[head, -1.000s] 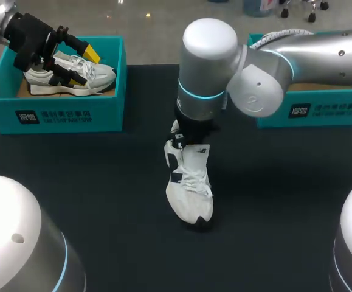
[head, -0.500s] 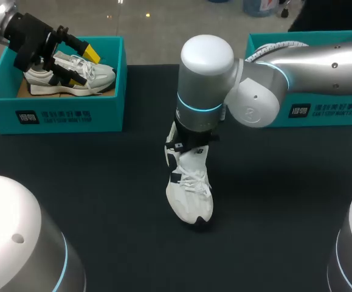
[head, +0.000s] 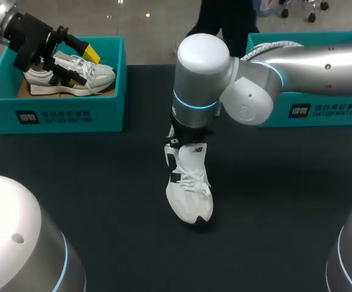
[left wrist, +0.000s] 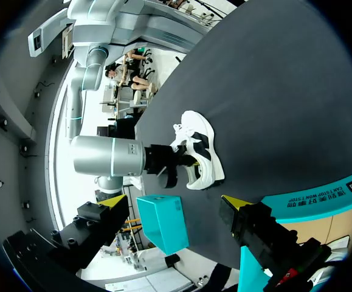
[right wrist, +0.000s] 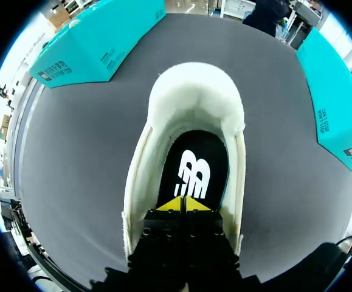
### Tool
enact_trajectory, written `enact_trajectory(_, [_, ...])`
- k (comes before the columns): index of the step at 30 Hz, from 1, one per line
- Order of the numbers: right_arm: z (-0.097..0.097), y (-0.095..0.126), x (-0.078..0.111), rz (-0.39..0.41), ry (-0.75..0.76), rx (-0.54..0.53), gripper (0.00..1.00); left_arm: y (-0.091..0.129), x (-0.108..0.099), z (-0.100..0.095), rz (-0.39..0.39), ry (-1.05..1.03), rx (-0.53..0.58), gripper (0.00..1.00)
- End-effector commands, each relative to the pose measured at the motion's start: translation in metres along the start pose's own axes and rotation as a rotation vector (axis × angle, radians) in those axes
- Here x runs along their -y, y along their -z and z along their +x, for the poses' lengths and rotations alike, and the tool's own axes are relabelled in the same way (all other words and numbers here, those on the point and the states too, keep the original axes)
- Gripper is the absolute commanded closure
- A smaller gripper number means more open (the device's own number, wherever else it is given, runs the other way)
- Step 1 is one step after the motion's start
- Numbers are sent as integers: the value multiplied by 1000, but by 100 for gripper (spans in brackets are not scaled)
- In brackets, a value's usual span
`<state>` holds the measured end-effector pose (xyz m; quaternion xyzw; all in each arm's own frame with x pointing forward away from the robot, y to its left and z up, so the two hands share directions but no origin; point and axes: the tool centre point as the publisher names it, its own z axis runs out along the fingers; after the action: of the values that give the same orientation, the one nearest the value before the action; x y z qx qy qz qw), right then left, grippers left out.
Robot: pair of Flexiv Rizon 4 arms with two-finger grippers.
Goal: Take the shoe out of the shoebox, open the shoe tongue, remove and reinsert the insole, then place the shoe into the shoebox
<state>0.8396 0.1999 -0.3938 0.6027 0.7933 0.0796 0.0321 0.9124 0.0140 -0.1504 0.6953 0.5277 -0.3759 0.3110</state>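
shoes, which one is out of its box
The white shoe on the black table, right pincer inside its opening; the other shoe sits in the left teal shoebox.

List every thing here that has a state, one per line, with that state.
left gripper: open, over the shoe in the left box
right gripper: shut, tips down inside the shoe on the table
shoe on the table: upright on its sole, laced
insole: lying inside that shoe
shoe in the left box: standing on its sole
left box: open
right box: open, inside mostly hidden by the right arm
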Motion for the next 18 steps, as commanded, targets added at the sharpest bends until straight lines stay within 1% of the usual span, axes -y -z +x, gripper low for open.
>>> enact_trajectory(1, [-1, 11, -9, -32, 12, 5, 100, 0, 1, 0, 0, -1, -3, 0])
enact_trajectory(5, [-1, 0, -19, -34, 42, 30, 100, 0, 1, 0, 0, -1, -3, 0])
enact_trajectory(10, [-1, -15, -24, -30, 53, 49, 100, 0, 1, 0, 0, -1, -3, 0])
enact_trajectory(15, [1, -27, -22, -7, 73, 74, 100, 0, 1, 0, 0, -1, -3, 0])
enact_trajectory(18, [2, -28, -20, -2, 79, 82, 100, 0, 1, 0, 0, -1, -3, 0])
